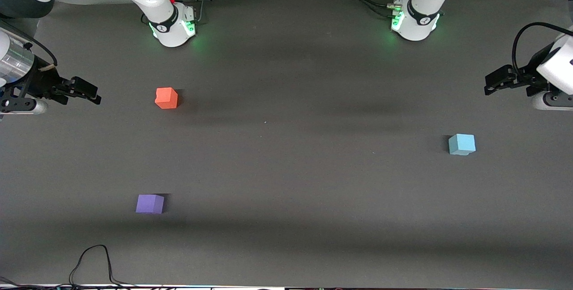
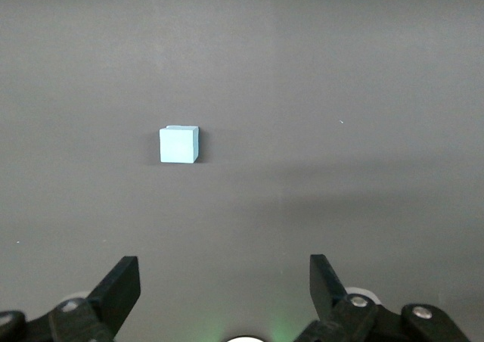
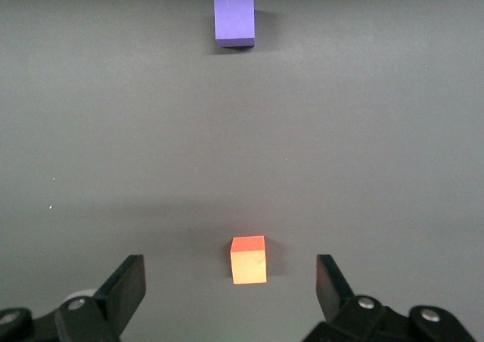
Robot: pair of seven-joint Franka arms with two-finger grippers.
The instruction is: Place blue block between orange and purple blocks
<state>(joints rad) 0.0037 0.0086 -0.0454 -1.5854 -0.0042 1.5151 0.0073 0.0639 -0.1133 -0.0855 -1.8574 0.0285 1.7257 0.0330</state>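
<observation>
Spread across a dark table: left gripper hanging wide open and empty at its own end, right gripper likewise agape, waiting above the orange block. Blue block untouched, well apart from purple block. Likely hazards: long carry, off-centre grasp, nudging either neighbour on release.

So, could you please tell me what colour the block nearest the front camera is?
Violet-purple; the purple block shows best in the front view.
</observation>
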